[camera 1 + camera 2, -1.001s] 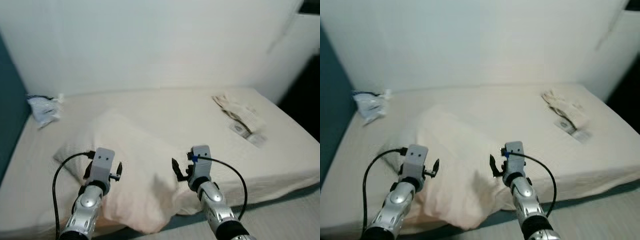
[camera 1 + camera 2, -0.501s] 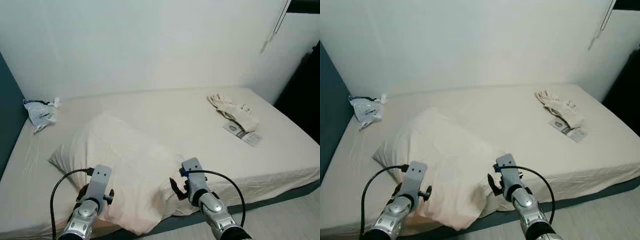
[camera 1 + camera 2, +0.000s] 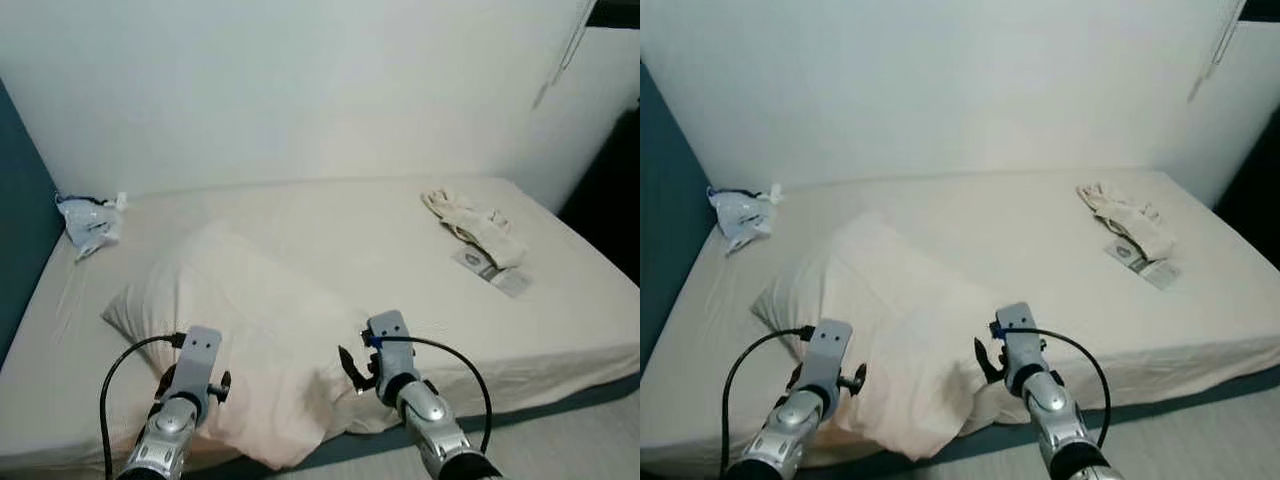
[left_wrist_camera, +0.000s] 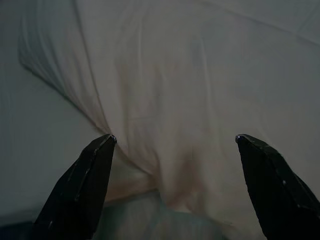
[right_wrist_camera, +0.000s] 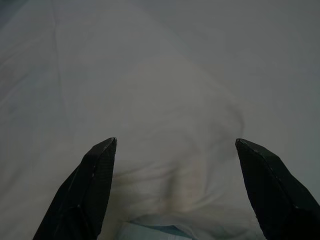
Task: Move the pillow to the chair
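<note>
On 1 bed, 1 pillow, 2 grippers (left gripper, right gripper) both spread wide.

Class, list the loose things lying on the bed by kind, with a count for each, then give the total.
Pillow: 1
Crumpled plastic bag at the far left corner: 1
Pale cloth bundle at the far right: 1
Small printed packet beside the cloth: 1
Total: 4
</note>
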### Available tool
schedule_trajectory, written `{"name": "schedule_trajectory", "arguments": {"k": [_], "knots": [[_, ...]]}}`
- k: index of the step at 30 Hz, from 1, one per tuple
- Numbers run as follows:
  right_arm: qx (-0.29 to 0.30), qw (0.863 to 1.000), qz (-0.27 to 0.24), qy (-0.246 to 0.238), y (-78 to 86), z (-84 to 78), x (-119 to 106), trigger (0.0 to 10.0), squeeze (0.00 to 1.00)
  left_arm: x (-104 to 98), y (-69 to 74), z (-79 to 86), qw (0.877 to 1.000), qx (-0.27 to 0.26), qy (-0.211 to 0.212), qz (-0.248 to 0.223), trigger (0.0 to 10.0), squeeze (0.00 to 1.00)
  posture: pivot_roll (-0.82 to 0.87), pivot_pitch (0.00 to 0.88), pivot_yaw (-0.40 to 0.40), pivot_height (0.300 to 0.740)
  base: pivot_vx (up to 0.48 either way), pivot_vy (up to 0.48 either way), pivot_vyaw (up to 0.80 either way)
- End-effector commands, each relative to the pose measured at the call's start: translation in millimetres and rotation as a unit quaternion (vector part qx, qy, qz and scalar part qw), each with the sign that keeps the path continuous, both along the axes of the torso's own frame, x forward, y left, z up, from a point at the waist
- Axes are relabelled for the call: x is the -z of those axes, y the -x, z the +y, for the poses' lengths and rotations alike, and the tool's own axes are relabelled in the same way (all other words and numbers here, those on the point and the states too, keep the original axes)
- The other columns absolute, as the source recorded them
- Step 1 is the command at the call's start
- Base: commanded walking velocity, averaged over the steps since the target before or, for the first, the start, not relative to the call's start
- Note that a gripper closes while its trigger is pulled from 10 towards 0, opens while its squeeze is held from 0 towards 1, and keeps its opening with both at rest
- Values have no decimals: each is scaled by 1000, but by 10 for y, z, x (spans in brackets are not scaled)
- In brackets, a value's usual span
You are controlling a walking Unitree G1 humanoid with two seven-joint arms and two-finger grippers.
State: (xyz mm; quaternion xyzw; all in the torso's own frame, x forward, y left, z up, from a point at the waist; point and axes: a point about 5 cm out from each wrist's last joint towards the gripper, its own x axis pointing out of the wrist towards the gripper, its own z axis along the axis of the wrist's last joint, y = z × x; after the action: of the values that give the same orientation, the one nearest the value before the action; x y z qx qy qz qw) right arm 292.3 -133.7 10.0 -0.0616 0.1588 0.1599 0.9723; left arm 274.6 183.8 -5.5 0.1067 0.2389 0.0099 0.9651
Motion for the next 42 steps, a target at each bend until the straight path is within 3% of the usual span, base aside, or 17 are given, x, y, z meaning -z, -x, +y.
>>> {"name": "schedule_trajectory", "arguments": {"k": [1, 12, 20, 42], "knots": [[9, 1000, 2, -2, 12, -39, 16, 10000, 0, 19, 3, -20, 1000, -3, 11, 7, 10000, 0, -24, 47, -37, 740, 0, 0, 0], [12, 1000, 2, -5, 24, -55, 22, 10000, 0, -19, -26, -31, 1000, 2, 20, -6, 10000, 0, -24, 52, -36, 740, 0, 0, 0], [11, 1000, 6, -5, 47, -47, 46, 10000, 0, -18, -23, -27, 1000, 6, 19, -6, 10000, 0, -23, 54, -36, 740, 0, 480, 0], [8, 1000, 12, -9, 100, -24, 89, 10000, 0, 6, 21, -77, 999, 20, 22, -12, 10000, 0, -18, 37, -29, 740, 0, 0, 0]]}}
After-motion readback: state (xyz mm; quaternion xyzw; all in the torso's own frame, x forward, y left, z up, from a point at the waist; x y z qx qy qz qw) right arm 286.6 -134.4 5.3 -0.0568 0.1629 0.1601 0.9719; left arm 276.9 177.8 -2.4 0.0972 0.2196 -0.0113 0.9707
